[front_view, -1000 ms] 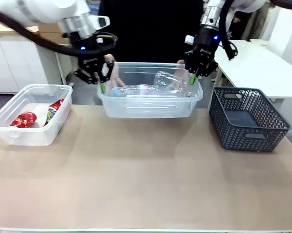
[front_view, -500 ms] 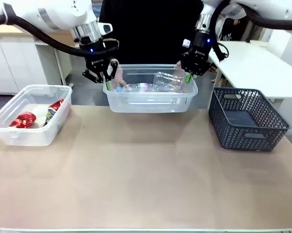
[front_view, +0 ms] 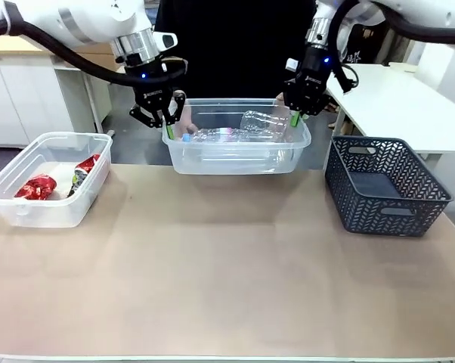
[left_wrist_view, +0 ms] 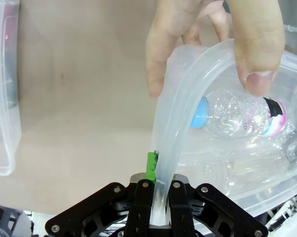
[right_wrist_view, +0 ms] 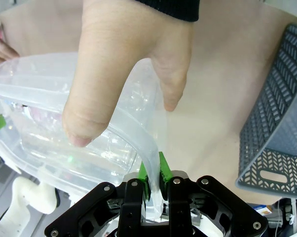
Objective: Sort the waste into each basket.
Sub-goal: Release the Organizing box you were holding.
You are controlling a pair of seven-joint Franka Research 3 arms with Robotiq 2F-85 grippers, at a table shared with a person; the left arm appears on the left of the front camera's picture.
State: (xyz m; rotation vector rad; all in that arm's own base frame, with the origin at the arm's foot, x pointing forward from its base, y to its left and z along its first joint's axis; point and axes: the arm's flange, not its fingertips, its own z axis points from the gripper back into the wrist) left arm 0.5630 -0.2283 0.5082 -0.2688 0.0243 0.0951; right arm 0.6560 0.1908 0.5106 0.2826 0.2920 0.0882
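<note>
A clear basket (front_view: pixel 212 162) hangs above the table's far edge, carried at both ends. My left gripper (front_view: pixel 169 131) is shut on its left rim (left_wrist_view: pixel 163 148), and my right gripper (front_view: pixel 294 118) is shut on its right rim (right_wrist_view: pixel 138 143). A person's hands (left_wrist_view: pixel 207 39) (right_wrist_view: pixel 124 64) also hold the rim at both far corners. Clear plastic bottles (front_view: pixel 235 134) lie inside it, one with a blue cap (left_wrist_view: pixel 200 112). A second clear basket (front_view: pixel 31 214) sits at the table's left with crumpled, mostly red wrappers (front_view: pixel 37 186) in it.
A dark slate-blue lattice basket (front_view: pixel 386 185) stands on the table's right, close beside the lifted tub's right end (right_wrist_view: pixel 281 113). The person in a dark top stands just behind the tub. The brown tabletop (front_view: pixel 227 272) stretches wide in front.
Both grippers have carried the tub with the bottles a little farther away towards the person. Over the last half second it has barely moved.
</note>
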